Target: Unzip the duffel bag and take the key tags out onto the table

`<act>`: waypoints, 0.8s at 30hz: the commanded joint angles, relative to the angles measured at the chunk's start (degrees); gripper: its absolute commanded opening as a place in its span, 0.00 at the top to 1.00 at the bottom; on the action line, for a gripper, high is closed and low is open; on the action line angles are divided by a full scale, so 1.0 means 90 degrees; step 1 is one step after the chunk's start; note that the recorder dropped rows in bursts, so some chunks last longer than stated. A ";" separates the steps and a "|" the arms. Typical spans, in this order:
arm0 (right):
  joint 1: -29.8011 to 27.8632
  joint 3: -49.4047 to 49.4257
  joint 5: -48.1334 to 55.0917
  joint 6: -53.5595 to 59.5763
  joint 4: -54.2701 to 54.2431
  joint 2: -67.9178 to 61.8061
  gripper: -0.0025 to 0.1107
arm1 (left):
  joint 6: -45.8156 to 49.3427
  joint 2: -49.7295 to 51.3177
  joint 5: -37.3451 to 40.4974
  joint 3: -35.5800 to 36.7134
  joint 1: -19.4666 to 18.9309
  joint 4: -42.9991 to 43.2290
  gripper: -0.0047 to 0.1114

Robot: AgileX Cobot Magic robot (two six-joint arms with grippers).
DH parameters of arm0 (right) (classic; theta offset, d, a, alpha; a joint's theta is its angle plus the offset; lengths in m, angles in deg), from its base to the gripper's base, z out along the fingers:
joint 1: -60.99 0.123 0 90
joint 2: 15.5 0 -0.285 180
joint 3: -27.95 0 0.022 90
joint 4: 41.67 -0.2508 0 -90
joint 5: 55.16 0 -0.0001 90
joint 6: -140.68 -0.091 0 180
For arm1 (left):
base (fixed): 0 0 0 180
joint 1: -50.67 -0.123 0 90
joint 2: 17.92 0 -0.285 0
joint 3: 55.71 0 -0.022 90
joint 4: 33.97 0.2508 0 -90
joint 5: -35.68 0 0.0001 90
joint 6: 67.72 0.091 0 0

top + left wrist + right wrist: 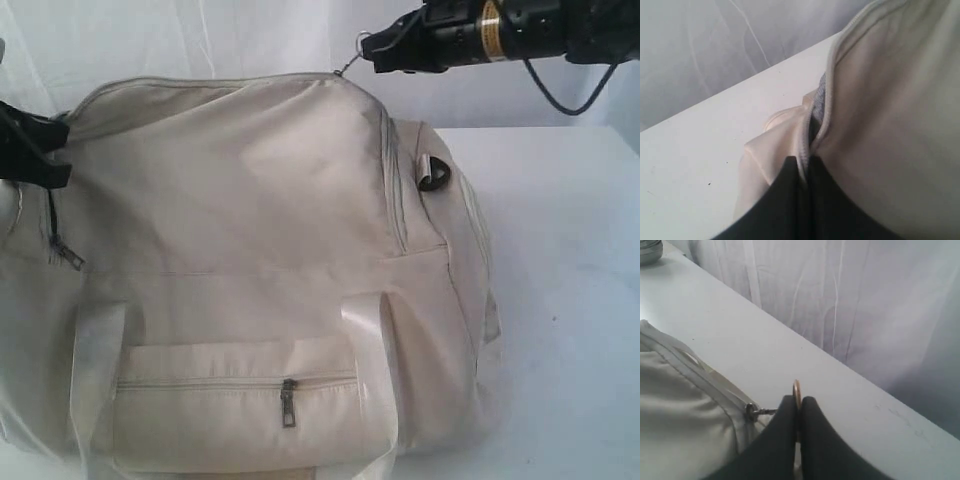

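Across most of the exterior frame sits the cream duffel bag (pixel 240 220), parked on the white table (pixel 560 300). Its front pocket (pixel 200 425) is zipped up with the pull (pixel 288 400) hanging down, so no clue what's inside. The top zipper (pixel 200 82) looks open along the ridge, left of its pull. Upper right, the right gripper (pixel 367 50) is clenched on the ring (pixel 797 389) of the top zipper pull (pixel 753 411). At the left edge, the left gripper (pixel 55 150) is pinching the edge of the bag's open top zipper, where a sliver of grey lining (pixel 821 92) peeks out. No view shows the key tags, so can't say where they sit.
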 commanded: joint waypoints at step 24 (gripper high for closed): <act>-0.1736 0.1400 -0.3400 -0.0603 -0.0140 0.0277 0.98 | -0.0109 -0.0090 0.0643 -0.0005 -0.0086 -0.0015 0.96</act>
